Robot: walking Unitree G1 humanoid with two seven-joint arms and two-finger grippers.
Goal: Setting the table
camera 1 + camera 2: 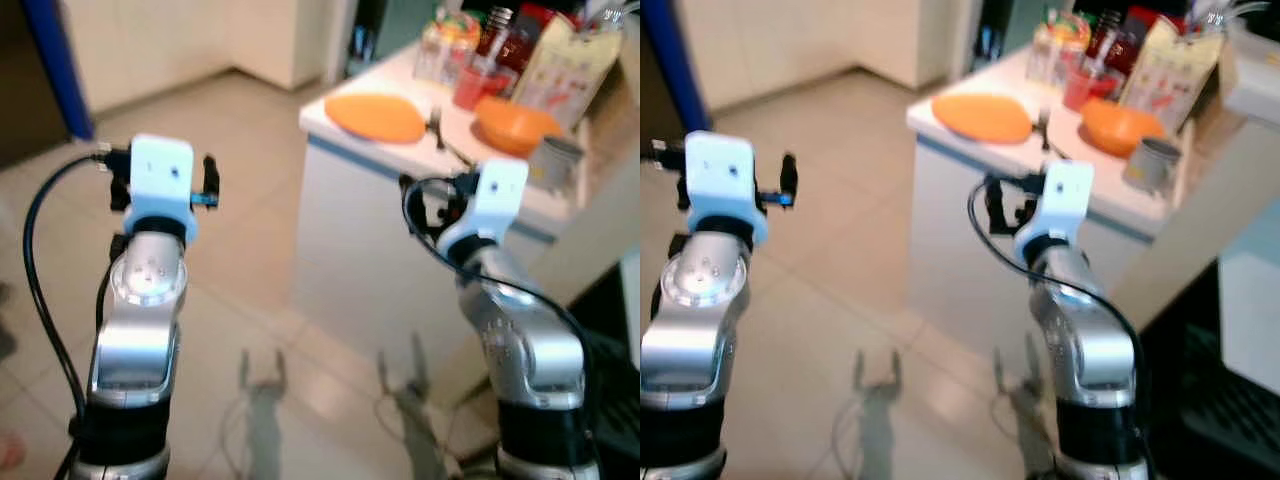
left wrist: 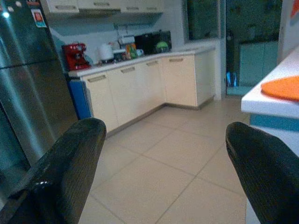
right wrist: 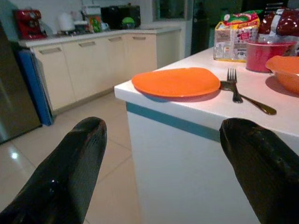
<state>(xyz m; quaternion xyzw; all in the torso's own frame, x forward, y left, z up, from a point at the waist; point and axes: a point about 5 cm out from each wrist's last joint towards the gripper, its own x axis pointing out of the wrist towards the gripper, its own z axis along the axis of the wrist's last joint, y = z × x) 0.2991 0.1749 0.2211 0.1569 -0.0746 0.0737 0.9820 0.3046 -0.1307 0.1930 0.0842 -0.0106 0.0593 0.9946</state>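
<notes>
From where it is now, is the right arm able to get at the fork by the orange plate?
Probably yes. The right gripper, fingers open, faces the counter, and the fork lies beside the orange plate with nothing over it. The arm is already raised above the height of the counter edge.

A: Floor type?
B: Pale glossy tiled floor (image 2: 173, 168), reflecting light.
A: Fixed furniture?
B: Cream base cabinets (image 2: 140, 88) in an L along the far wall; steel refrigerator (image 2: 28, 84) beside them; white bench (image 3: 187, 154) with a blue band under its top.
</notes>
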